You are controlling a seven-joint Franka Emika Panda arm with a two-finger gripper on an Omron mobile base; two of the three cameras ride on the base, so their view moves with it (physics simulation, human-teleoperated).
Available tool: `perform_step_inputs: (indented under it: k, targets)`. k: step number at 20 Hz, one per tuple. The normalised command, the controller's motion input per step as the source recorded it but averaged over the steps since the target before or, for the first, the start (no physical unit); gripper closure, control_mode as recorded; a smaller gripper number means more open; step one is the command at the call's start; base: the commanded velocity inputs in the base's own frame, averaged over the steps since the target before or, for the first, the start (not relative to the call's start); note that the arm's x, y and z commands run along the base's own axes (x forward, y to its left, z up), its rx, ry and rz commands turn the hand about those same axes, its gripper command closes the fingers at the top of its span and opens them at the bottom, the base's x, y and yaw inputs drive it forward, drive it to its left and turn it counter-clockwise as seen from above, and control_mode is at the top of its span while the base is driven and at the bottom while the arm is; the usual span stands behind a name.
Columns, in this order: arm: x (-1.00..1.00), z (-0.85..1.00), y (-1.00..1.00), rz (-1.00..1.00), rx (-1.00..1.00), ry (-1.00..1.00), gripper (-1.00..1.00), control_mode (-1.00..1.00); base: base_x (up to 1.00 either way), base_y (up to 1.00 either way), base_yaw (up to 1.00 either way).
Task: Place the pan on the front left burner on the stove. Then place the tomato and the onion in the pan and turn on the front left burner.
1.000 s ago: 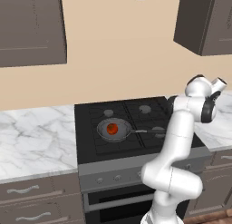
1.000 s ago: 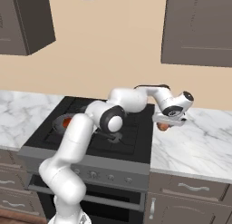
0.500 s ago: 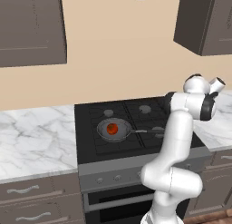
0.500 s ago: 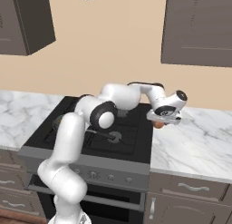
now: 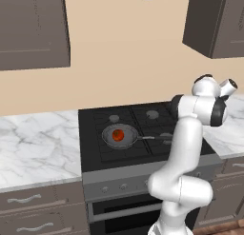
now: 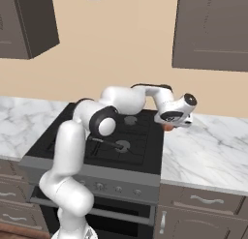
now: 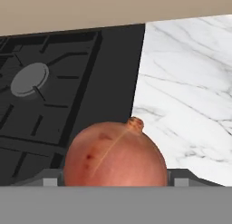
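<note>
The dark pan [image 5: 120, 137] sits on the front left burner of the black stove [image 5: 95, 120], its thin handle [image 5: 147, 137] pointing right. The red tomato [image 5: 118, 134] lies inside it, and the burner cap is hidden under the pan. Out at the stove's right edge my gripper [image 6: 169, 127] is shut on the pale orange-pink onion [image 6: 168, 128], held above the seam between the cooktop and the marble counter. In the hand view the onion [image 7: 115, 155] sits between the two fingertips [image 7: 50, 180], stem end up.
Marble counters flank the stove on the left [image 5: 33, 148] and on the right [image 6: 208, 151]. A grey burner cap with black grates [image 7: 29, 79] lies ahead of the hand. Dark wall cabinets [image 6: 213, 30] hang above, and the knobs [image 5: 124, 186] line the steel front panel.
The hand has carried the onion a little to the left, from over the right counter toward the stove's edge. Pan and tomato have not moved.
</note>
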Motion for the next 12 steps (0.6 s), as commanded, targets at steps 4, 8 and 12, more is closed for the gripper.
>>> perform_step_inputs:
  k: [4,8,12]
  targets:
    - [-0.01,0.26,0.13,-0.01,0.00,-0.04,1.00,-1.00,0.00,0.00,0.00]
    - [-0.06,0.31,0.16,-0.01,0.00,-0.04,1.00,-1.00,0.00,0.00,0.00]
    - [-0.22,0.12,0.26,0.00,0.00,0.00,1.00,-1.00,0.00,0.00,0.00]
